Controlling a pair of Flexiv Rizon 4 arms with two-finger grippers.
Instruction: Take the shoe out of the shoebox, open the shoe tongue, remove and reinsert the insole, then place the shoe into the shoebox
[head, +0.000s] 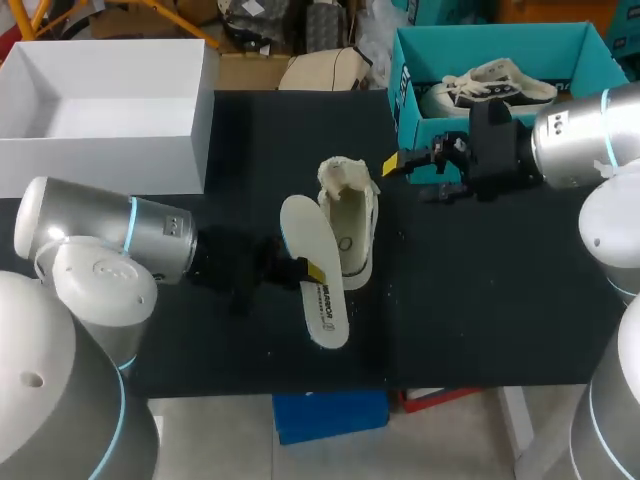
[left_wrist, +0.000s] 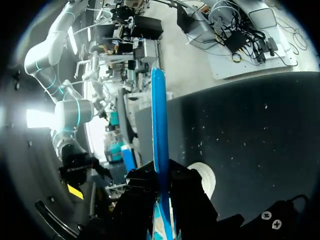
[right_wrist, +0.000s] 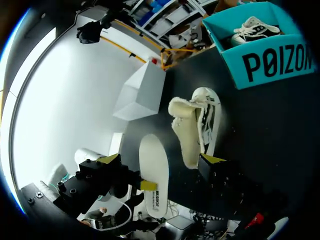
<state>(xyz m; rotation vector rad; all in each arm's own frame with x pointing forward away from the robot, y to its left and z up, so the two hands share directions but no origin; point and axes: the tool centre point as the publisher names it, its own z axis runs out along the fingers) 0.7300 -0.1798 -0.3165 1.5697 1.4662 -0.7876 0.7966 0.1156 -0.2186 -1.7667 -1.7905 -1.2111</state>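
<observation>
Clamped the insole in the left pincer, just beside the shoe on the surface, long axes near parallel, shoe's opening upward. Hung the right pincer apart, near the shoe's far end. Judged left arm nearer for reinserting.

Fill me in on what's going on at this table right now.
The left gripper is shut on the white insole, which is out of the shoe and held right beside it. The shoe lies on the black table. The right gripper is open and holds nothing, between the shoe and the teal shoebox, where a second shoe sits. The insole is not yet back in.
</observation>
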